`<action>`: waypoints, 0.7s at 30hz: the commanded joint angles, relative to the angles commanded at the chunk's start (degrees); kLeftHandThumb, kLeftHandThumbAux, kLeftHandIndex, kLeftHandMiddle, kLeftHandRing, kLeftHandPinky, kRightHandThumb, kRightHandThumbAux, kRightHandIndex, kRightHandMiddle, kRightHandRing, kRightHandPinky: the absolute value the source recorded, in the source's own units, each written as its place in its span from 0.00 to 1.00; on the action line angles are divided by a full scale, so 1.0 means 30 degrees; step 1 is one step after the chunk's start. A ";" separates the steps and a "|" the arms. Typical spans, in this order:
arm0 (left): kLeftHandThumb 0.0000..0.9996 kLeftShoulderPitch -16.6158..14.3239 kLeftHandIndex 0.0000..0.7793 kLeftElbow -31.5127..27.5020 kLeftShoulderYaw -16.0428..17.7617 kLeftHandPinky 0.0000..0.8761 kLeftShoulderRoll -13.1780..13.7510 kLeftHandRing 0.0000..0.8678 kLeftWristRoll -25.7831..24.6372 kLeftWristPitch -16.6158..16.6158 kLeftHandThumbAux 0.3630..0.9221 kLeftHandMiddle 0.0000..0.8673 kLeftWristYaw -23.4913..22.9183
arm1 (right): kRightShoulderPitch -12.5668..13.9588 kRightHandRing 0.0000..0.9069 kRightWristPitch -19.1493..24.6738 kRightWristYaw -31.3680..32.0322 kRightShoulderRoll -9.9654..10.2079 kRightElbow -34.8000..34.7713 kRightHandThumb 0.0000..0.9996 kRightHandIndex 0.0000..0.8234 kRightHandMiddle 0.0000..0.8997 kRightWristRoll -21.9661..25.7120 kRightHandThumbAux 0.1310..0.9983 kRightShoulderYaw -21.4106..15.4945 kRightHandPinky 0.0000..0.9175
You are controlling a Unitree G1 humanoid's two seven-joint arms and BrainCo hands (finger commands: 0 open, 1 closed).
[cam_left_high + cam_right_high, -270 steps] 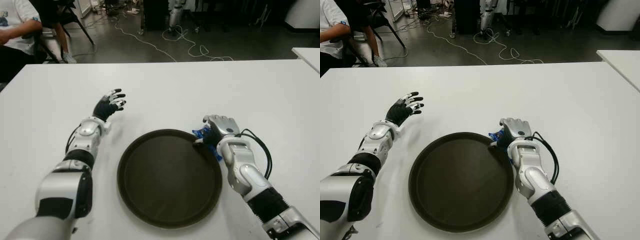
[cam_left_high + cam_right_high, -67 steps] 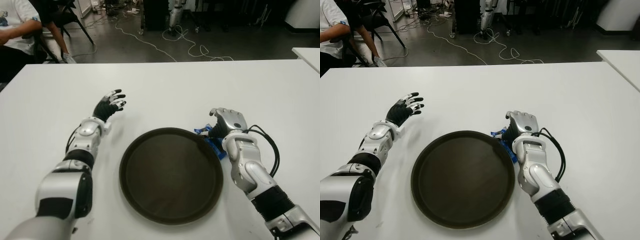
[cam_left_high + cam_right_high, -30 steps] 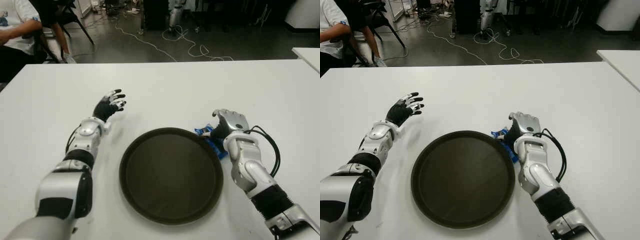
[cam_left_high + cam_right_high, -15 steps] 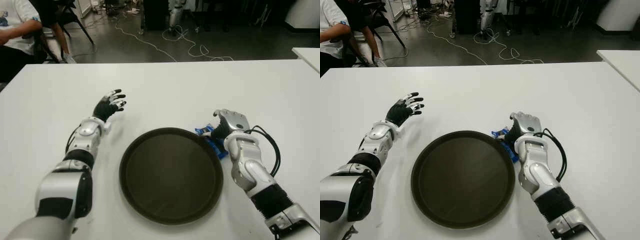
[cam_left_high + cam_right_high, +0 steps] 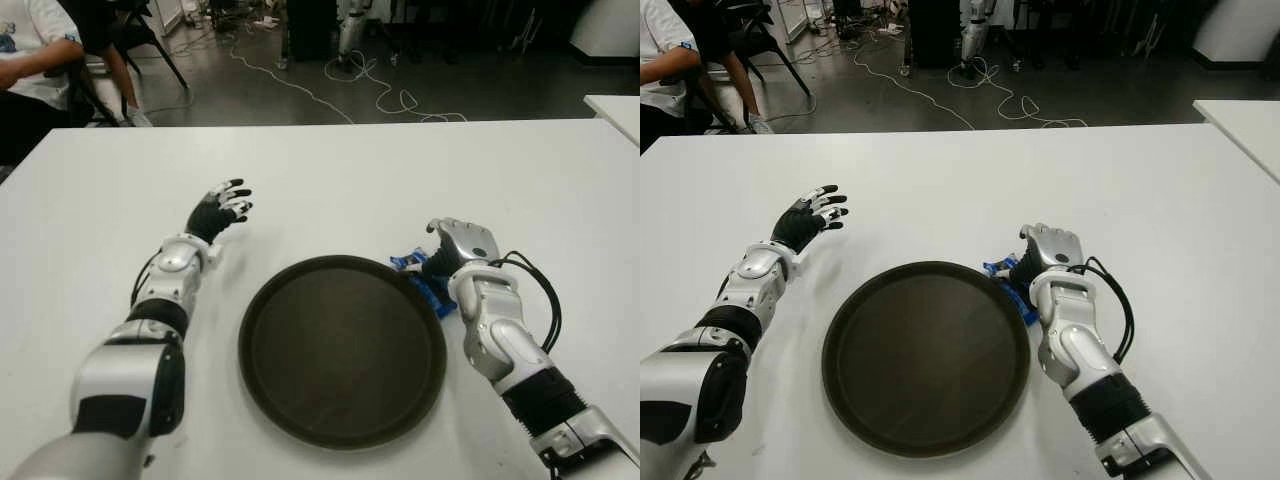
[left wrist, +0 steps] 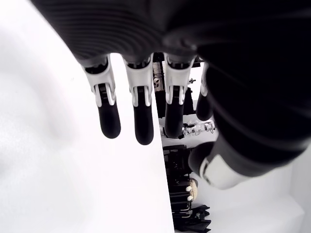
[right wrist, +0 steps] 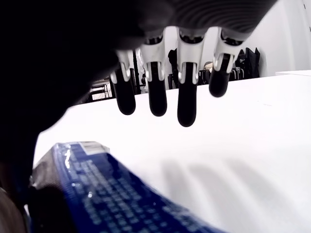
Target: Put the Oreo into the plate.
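Beside the round dark plate (image 5: 342, 350), our right hand (image 5: 458, 245) hovers with relaxed, empty fingers over the blue foil Oreo packet (image 5: 424, 284); left hand (image 5: 220, 209) spread

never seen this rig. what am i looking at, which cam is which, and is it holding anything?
A humanoid robot at a white table. The two wide pictures come from its head camera; the two close-ups come from its wrists. A dark round plate lies in front. The blue Oreo pack lies on the table at the plate's right rim. The right hand is over the pack, fingers extended, not closed on it. The left hand shows left of the plate, open and empty.
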 joint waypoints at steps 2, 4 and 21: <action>0.04 0.0008 0.18 -0.0008 0.0002 0.26 0.0001 0.24 -0.0011 -0.0020 0.65 0.23 -0.0056 | 0.0012 0.26 0.0036 0.0043 -0.0010 -0.0082 0.00 0.30 0.26 -0.0015 0.50 -0.0002 0.24; 0.04 0.0002 0.18 -0.0009 0.0000 0.26 0.0001 0.24 -0.0016 -0.0009 0.65 0.23 -0.0098 | 0.0048 0.26 -0.0018 0.0048 -0.0040 -0.0159 0.00 0.30 0.26 -0.0006 0.51 0.0008 0.24; 0.05 -0.0022 0.19 -0.0032 0.0056 0.26 -0.0069 0.24 -0.0066 -0.0046 0.66 0.23 -0.0032 | 0.0261 0.25 -0.0492 0.0729 -0.0233 -0.0588 0.00 0.29 0.27 -0.0071 0.50 0.0467 0.19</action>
